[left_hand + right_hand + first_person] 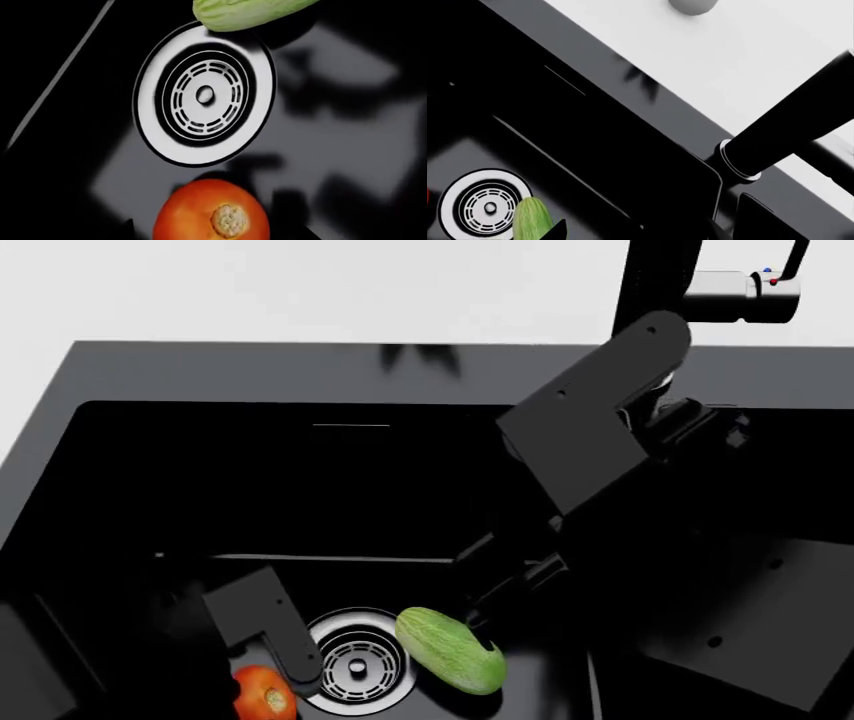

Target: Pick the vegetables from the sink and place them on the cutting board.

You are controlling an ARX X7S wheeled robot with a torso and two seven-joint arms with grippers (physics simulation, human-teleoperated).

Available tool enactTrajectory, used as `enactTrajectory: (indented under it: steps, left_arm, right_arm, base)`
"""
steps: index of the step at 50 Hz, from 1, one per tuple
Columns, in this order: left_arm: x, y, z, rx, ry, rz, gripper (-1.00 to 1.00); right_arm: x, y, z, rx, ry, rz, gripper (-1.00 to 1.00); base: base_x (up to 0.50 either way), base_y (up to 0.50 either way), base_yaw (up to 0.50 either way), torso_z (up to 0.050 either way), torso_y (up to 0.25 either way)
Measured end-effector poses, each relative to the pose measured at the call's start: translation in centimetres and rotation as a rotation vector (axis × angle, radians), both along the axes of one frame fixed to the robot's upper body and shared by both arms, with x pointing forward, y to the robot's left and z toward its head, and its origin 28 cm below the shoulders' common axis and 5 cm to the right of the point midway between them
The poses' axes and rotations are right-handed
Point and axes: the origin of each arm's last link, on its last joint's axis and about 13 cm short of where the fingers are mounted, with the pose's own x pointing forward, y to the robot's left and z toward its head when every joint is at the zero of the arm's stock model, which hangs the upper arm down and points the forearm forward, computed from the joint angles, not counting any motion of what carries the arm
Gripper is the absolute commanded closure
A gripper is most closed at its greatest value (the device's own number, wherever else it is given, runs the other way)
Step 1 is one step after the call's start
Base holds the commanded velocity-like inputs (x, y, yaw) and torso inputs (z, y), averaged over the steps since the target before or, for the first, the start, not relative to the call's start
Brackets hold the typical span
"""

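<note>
Two vegetables lie on the floor of the sink [120,370], both in the left basin by the drain strainer [355,668]: the tomato [264,695] touching or just beside the strainer rim at about 8 o'clock from the drain in the head view, the cucumber [451,648] just beside the rim at about 2 o'clock, lying tilted. Neither is lifted. The cutting board is not in any view, so the placing spot cannot be checked yet. The left gripper [274,645] hangs low over the tomato; its dark fingertips show on either side of it at the bottom edge of the left wrist view, but the head view is too dark, so I cannot tell whether it is parted or closed on it. The right gripper [487,615] hovers above and to the back right of the cucumber; a dark fingertip shows near the green skin in the right wrist view, but the state of the pincer cannot be told either, and no grasp is visible. Judgement: the step in hand is the approach to a first pick. To do it well, centre the fingers across the cucumber's short axis near mid-length, not at the tapered end, where it could squirt out. For the tomato, straddle the widest part, stem scar [229,220] up, and close gently; the glossy round body may roll on the black floor if nudged from one side. Lift straight up to clear the basin wall and the faucet [647,290].
</note>
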Motion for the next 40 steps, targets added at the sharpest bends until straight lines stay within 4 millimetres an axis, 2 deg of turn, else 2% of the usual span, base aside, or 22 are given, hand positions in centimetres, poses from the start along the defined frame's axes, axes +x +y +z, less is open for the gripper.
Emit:
enactTrajectory:
  steps: [19,20,33,40]
  left_arm:
    - [0.3,-0.2,-2.2,0.009,0.049,0.008,-1.0]
    - [0.3,-0.2,-2.3,0.01,0.052,0.009,1.0]
    - [0.6,0.0,-2.5,0.029,0.012,-0.022,1.0]
    - [0.6,0.1,-1.9,0.02,-0.075,-0.011,1.0]
  right_arm:
    - [0.0,-0.2,-0.3,0.001,0.004,-0.006,-1.0]
    - [0.0,-0.2,-0.3,0.002,0.004,-0.007,-1.0]
    - [0.0,-0.3,-0.3,0.002,0.004,-0.012,-1.0]
    - [0.0,-0.3,-0.3,-0.003,0.01,-0.017,-1.0]
  base:
    - [0.0,0.0,0.0,0.0,0.0]
    - [0.0,0.0,0.0,0.0,0.0]
    - [0.0,0.0,0.0,0.0,0.0]
    - [0.0,0.0,0.0,0.0,0.0]
